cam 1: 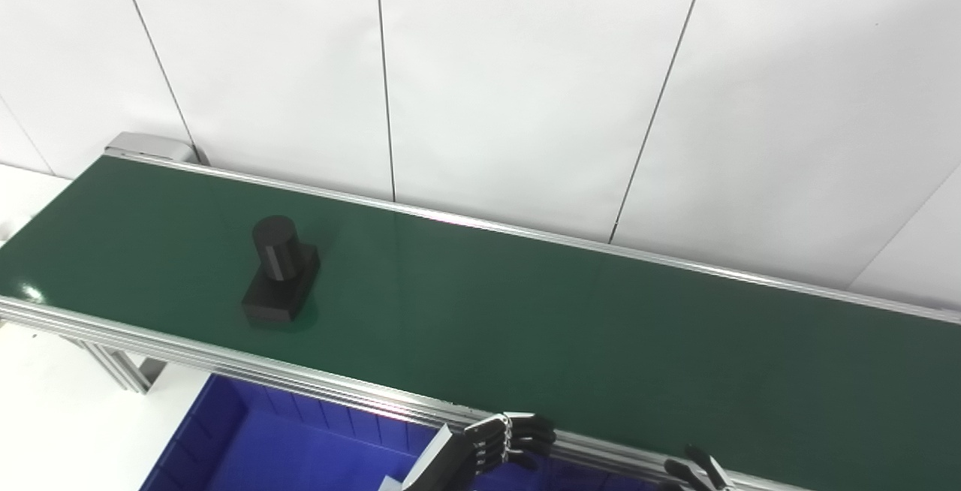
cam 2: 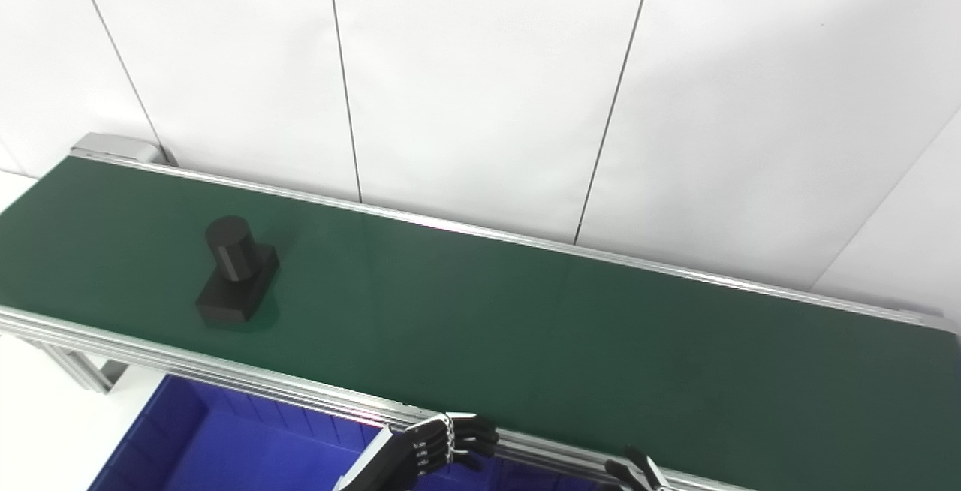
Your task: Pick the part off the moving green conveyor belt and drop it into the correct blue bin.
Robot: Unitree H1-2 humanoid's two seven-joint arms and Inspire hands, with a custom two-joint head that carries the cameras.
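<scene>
Meanwhile, a black part [cam 1: 279,272] rides the left stretch of the green conveyor belt [cam 1: 525,311] while both hands wait low at the near rail.

The part, a short cylinder standing on a blocky base, sits well apart from either hand, nearer the belt's front edge than the back. The left hand [cam 1: 504,440] hangs just below the front aluminium rail [cam 1: 315,380] above the blue bin [cam 1: 248,438], its fingers curled loosely and holding nothing. Of the right hand [cam 1: 694,470] only a few dark fingertips show at the bottom edge, so whether it is spread or clenched cannot be told. The right eye view alone shows the belt's right end [cam 2: 931,322] against the white panelled wall [cam 2: 480,78]; the left eye view shows more of the bin's interior.
</scene>
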